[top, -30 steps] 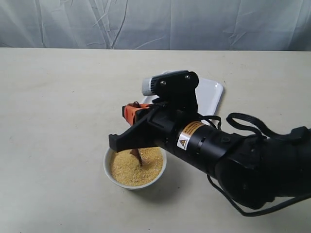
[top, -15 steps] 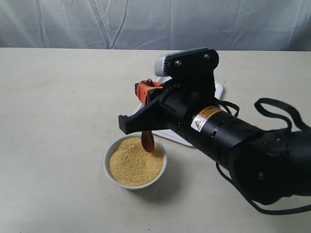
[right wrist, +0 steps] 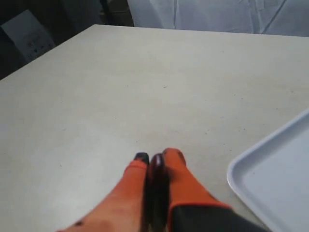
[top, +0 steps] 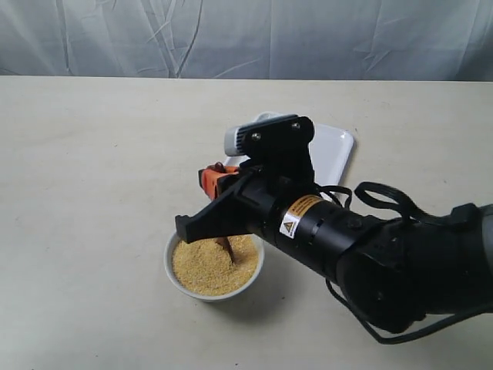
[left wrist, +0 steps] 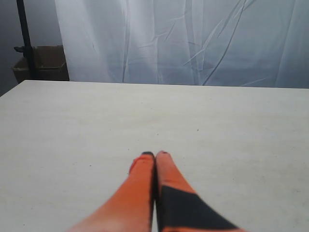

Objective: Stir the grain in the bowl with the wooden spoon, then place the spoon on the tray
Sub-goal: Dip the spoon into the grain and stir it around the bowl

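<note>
While right hand [right wrist: 154, 157] clamps one wooden spoon [top: 224, 245], tip in grain [top: 202, 270], we count one bowl [top: 169, 264] holding it, one tray [top: 333, 148] just beyond, both on bench [top: 92, 169]; left hand [left wrist: 155, 154] closed, empty.

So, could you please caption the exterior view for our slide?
Right end effector holds the wooden spoon in the bowl of grain, tray behind.

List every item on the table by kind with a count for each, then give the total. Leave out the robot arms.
bowl: 1
grain heap: 1
wooden spoon: 1
tray: 1
Total: 4
</note>
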Tool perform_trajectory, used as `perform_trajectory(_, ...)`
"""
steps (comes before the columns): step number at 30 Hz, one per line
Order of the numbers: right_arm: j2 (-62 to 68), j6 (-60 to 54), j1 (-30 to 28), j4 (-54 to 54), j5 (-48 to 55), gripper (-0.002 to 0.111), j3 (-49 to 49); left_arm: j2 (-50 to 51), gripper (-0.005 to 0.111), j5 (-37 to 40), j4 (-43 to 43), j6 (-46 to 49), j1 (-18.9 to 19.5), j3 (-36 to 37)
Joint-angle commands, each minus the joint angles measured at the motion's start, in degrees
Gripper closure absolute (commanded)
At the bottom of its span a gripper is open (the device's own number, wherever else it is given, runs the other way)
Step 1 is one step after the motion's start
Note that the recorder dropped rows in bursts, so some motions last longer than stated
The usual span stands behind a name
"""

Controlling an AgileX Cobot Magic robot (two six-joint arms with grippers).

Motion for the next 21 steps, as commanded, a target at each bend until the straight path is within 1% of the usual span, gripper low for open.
perform_trajectory(1,-2.63,0.97,-0.19,-1.28,-0.22,0.109,0.19,-0.26,0.107,-0.29,-0.12,0.09,-0.04,0.16)
perform_trajectory(7,-10.33,-7.53,-0.19,2.7,0.02,0.109,0.19,-0.26,0.107,-0.41,-0.12,0.09,-0.04,0.16)
perform_trajectory(10,-10.58,-16.86,-0.19,12.39,0.96,0.109,0.19,-0.26,0.107,-0.41,-0.12,0.09,-0.04,0.16)
perform_trajectory(11,-9.76,-17.82,-0.19,14.18,1.45,0.109,0.19,-0.26,0.107,-0.41,-0.12,0.09,-0.04,0.16)
perform_trajectory(16,-3.21,-13.91,-0.19,12.92,1.95,0.109,0.19,-0.26,0.107,-0.41,-0.12,0.09,-0.04,0.16)
perform_trajectory(18,-1.31,-6.94,-0.19,7.09,1.95,0.109,0.19,-0.26,0.107,-0.41,-0.12,0.09,-0.04,0.16)
perform_trajectory(20,-0.92,-2.37,-0.19,2.92,1.95,0.109,0.19,-0.26,0.107,-0.41,-0.12,0.09,-0.04,0.16)
perform_trajectory(21,-0.92,-1.95,-0.19,2.1,1.77,0.109,0.19,-0.26,0.107,-0.41,-0.12,0.09,-0.04,0.16)
